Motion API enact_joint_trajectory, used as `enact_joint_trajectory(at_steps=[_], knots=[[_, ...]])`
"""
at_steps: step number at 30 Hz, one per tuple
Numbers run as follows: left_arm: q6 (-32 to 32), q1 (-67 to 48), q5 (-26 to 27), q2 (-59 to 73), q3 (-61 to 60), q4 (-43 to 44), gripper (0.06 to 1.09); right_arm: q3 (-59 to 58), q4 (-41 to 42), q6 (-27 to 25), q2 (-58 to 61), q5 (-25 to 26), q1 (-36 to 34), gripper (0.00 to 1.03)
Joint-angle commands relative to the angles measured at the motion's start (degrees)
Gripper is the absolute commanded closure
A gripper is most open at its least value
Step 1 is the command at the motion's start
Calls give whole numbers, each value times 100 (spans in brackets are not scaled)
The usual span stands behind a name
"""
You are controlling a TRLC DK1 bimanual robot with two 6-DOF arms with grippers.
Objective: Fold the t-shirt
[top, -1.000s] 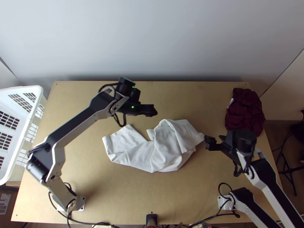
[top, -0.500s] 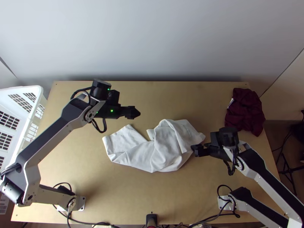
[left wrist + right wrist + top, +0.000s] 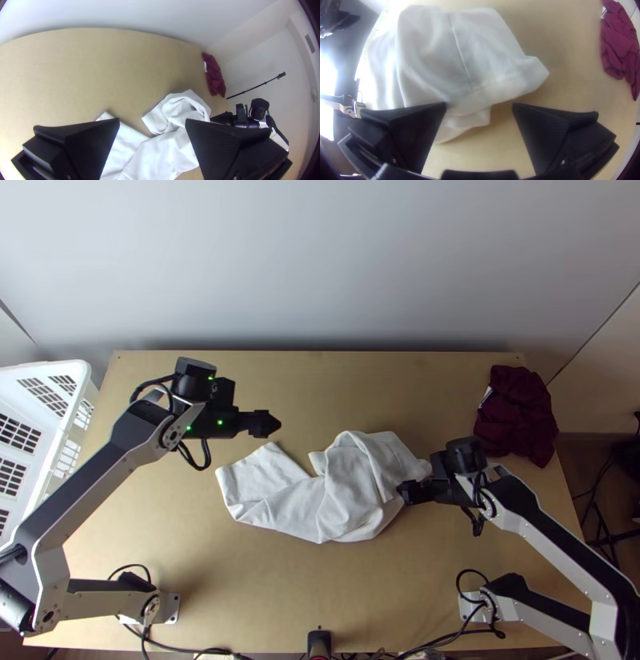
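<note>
The white t-shirt (image 3: 340,488) lies bunched on the table, a flatter part stretching to the left and a thicker heap on the right. My left gripper (image 3: 268,423) is above the table, just beyond the shirt's left part. In the left wrist view the left gripper (image 3: 152,125) stands open with the shirt (image 3: 160,153) beyond it. My right gripper (image 3: 408,492) is at the shirt's right edge. Seen in the right wrist view, the right gripper (image 3: 479,108) is open, and a hem of the shirt (image 3: 453,66) lies near its fingertips.
A dark red cloth (image 3: 516,416) lies crumpled at the table's back right. At the left edge stands a white basket (image 3: 60,444). Bare wood of the table (image 3: 384,388) stretches behind the shirt, and more lies in front of it.
My left gripper has moved left and slightly toward the near edge, away from the shirt. The right gripper has moved left to the shirt's right edge. The shirt looks unchanged.
</note>
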Motion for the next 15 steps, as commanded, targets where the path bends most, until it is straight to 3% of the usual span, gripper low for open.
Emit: enact_joint_trajectory(at_steps=[1, 5, 9, 12, 15], knots=[[-11, 101, -36, -94, -154, 20, 13, 221, 133, -53, 463, -1, -31, 21], [-11, 118, -36, -120, -268, 38, 13, 371, 238, -1, 568, -1, 75, 50], [-11, 118, -36, -173, -409, 82, 13, 441, 309, 8, 586, -1, 92, 67], [-11, 136, -36, -243, -523, 143, 13, 450, 317, -71, 533, 7, 83, 96], [-2, 180, -36, -305, -629, 161, 13, 423, 317, -80, 498, 7, 83, 100]])
